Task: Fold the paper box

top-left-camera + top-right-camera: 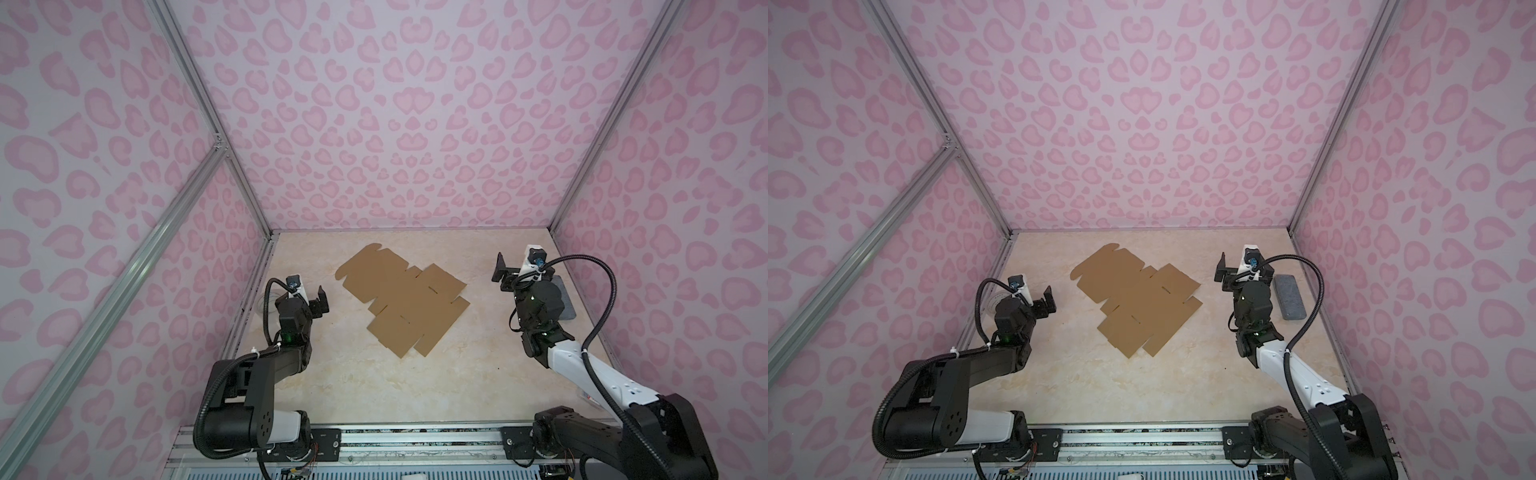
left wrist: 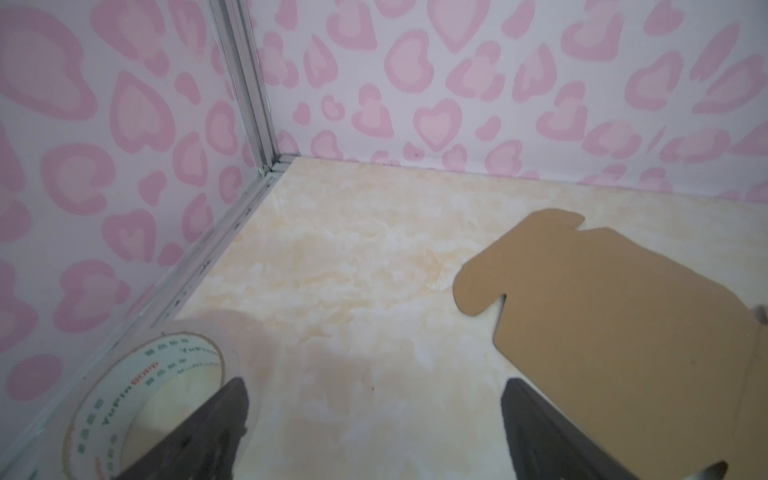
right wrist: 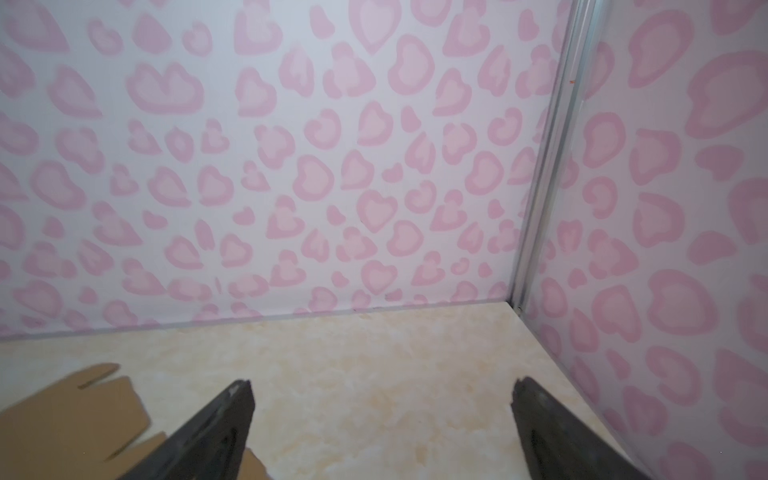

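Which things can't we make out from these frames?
- Tape roll: in the left wrist view, cut off by the bottom edge and partly behind the left pincer; in both top views the left arm covers part of it.
- Grey block: in a top view the right arm hides most of it.
- Paper box: creases too faint in both top views; both wrist views cut it off at an edge.

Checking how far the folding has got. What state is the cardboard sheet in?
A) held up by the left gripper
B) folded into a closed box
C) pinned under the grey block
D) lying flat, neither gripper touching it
D: the paper box lies spread flat on the table, with the left gripper and right gripper both open and clear of it.
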Robot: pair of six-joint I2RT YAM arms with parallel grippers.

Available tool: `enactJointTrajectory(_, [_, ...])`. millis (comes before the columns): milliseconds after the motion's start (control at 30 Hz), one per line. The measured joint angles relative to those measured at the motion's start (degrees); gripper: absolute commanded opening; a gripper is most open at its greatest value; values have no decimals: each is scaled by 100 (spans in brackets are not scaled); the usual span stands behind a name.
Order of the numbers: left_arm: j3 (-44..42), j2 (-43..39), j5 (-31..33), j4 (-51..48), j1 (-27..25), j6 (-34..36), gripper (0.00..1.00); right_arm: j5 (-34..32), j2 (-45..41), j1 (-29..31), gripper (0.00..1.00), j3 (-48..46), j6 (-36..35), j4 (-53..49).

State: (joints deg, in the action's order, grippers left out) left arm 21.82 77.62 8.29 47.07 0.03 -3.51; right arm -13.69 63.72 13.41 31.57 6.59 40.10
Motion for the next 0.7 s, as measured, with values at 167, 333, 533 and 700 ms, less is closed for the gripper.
enactJointTrajectory(167, [258, -986, 452, -693, -295, -466, 98, 284, -892, -560, 100, -754, 3217, 118])
enactJointTrajectory(333, [911, -1585, 654, -1279, -302, -2273, 98, 1241, -702, -509, 98, -24, 4197, -636])
enactJointTrajectory(533, [2033, -1099, -942, -2334, 9, -3912, 97, 1665, -750, -280, 94, 247, 4382, -2085])
enactJointTrajectory(700, [2885, -286, -1847, -3521, -238, -4133, 97, 2020, -444, 79, 88, 192, 4564, -2957])
